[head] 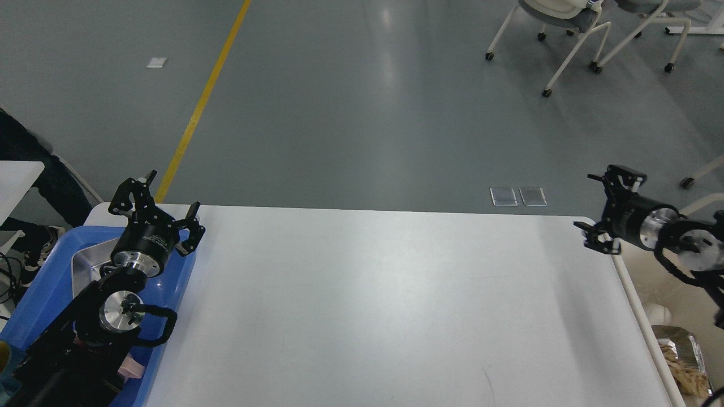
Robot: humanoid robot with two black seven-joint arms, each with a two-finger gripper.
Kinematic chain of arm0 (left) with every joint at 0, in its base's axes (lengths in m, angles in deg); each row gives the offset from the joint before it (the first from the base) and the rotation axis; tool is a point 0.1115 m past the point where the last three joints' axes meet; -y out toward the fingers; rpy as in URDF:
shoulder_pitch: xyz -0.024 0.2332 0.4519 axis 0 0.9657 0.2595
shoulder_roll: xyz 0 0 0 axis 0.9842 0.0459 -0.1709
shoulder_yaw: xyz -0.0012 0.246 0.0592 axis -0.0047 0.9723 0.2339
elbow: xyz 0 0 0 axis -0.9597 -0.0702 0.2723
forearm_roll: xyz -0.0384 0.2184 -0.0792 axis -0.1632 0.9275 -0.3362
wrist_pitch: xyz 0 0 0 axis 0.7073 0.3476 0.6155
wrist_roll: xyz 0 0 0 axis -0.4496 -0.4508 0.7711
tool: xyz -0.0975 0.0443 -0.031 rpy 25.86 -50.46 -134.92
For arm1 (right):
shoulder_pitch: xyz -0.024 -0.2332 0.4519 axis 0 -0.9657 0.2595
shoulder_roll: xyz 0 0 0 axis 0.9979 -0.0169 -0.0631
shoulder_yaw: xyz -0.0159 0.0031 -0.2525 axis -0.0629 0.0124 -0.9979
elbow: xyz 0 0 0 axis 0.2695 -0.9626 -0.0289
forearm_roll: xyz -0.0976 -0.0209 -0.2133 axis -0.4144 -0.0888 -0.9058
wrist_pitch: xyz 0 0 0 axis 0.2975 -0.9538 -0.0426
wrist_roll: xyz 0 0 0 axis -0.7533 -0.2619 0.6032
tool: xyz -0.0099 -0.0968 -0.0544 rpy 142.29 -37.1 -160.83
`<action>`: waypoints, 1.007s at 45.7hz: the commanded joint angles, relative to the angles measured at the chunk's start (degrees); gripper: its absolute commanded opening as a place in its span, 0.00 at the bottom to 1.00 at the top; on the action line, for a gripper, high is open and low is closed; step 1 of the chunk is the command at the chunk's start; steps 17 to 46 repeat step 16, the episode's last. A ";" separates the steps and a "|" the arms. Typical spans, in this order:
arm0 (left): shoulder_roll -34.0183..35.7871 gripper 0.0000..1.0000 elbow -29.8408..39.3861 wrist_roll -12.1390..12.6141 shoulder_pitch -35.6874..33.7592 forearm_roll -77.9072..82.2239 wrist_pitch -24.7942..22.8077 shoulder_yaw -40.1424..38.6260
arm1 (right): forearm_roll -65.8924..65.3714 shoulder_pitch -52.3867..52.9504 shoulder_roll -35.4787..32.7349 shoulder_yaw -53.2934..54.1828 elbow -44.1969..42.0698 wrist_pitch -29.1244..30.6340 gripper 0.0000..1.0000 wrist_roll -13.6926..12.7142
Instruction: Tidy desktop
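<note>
The desktop (373, 305) is a wide white tabletop with rounded corners, filling the lower middle of the head view. Nothing lies on its visible surface. My left gripper (158, 203) is open and empty, held above the far end of the blue tray at the desktop's left edge. My right gripper (602, 212) is open and empty, held above the desktop's far right corner, beside the cream bin.
A blue plastic tray (34, 305) with a shiny metal dish (87, 263) sits at the left. A cream bin (650, 328) at the right holds a foil container (684, 356) and crumpled brown paper. Wheeled chairs (565, 34) stand on the grey floor beyond.
</note>
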 commanded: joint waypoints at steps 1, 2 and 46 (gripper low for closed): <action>-0.38 0.97 0.24 -0.33 0.20 0.01 -0.12 -0.07 | -0.03 -6.34 10.97 21.61 7.20 -3.10 1.00 1.56; -0.47 0.97 0.24 -0.33 0.20 0.01 -0.12 -0.16 | -0.03 -7.92 12.72 25.83 9.31 -3.10 1.00 2.08; -0.03 0.97 5.77 -0.33 3.09 0.10 0.14 -1.39 | -0.99 -25.33 25.74 41.59 30.69 -2.05 1.00 3.67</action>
